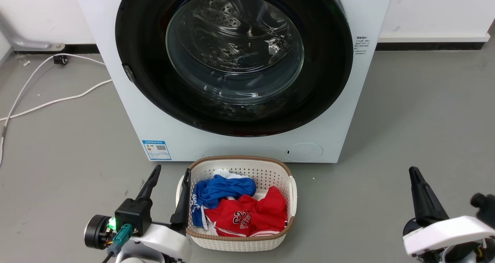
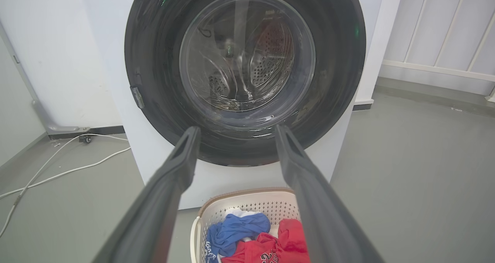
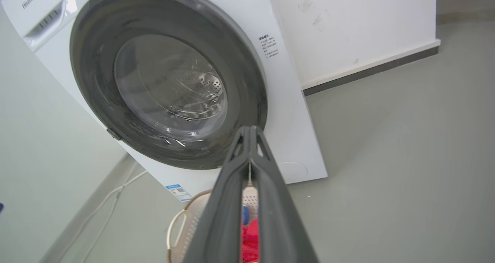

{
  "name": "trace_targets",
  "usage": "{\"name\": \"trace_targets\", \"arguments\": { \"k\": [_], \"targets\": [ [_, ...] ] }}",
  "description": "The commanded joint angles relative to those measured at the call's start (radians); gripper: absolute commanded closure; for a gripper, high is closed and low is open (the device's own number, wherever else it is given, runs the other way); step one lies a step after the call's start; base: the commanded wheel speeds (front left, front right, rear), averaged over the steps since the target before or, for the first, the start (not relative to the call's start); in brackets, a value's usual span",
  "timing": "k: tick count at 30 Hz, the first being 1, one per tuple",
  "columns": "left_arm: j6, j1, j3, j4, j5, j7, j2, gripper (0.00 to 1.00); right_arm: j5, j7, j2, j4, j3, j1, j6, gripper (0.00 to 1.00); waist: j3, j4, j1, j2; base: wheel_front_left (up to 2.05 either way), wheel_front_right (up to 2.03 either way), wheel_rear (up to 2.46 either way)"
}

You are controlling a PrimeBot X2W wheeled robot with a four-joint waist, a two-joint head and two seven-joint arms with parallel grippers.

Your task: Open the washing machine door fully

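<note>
The door sits shut on the washer. Left pincer spread, right pincer pressed together, both empty, well apart from it.

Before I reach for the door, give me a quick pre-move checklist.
1. Door state: the washing machine door is shut: not ok.
2. Hook hand: left gripper open: ok.
3. Spare hand: right gripper shut, off the door: ok.
4. Grip spot: small tab on the door's left rim, in view: ok.
5. Swing path: laundry basket on the floor below the door: cannot tell if it clears.
6. Hinge side: cannot tell.
</note>
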Motion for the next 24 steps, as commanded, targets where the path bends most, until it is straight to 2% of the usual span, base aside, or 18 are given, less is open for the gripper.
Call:
{"name": "trace_targets", "arguments": {
  "k": [1,6,9,11,17,24],
  "targets": [
    [0.005,-0.004,-0.001,-0.003,0.001,-0.004,0.002,0.00,0.157,-0.002,0.002,-0.005,0.006,-0.022,0.000,1.00,0.001,0.001,0.0000,0.0000,0.00,0.00,0.00],
    [0.011,-0.003,0.000,-0.009,-0.001,-0.004,0.001,0.00,0.614,0.013,0.001,-0.018,-0.007,-0.039,0.000,1.00,0.008,-0.003,0.0000,0.0000,0.00,0.00,0.00],
    [0.017,-0.004,0.002,-0.017,0.000,-0.004,0.000,0.00,0.827,0.035,0.002,-0.013,-0.028,-0.062,0.000,1.00,0.019,-0.006,0.0000,0.0000,0.00,0.00,0.00],
    [0.019,-0.012,0.006,-0.026,-0.002,-0.004,-0.001,0.00,0.921,0.056,0.001,-0.010,-0.048,-0.090,0.000,1.00,0.035,-0.010,0.0000,0.0000,0.00,0.00,0.00],
    [0.023,-0.038,0.014,-0.055,-0.004,-0.004,-0.012,0.00,1.044,0.127,0.001,0.033,-0.109,-0.189,0.000,1.00,0.096,-0.014,0.0000,0.0000,0.00,0.00,0.00],
    [0.028,-0.101,0.011,-0.101,0.013,-0.004,-0.025,0.00,1.129,0.221,-0.063,0.180,-0.170,-0.400,0.000,1.00,0.214,-0.007,0.0000,0.0000,0.00,0.00,0.00]
  ]
}}
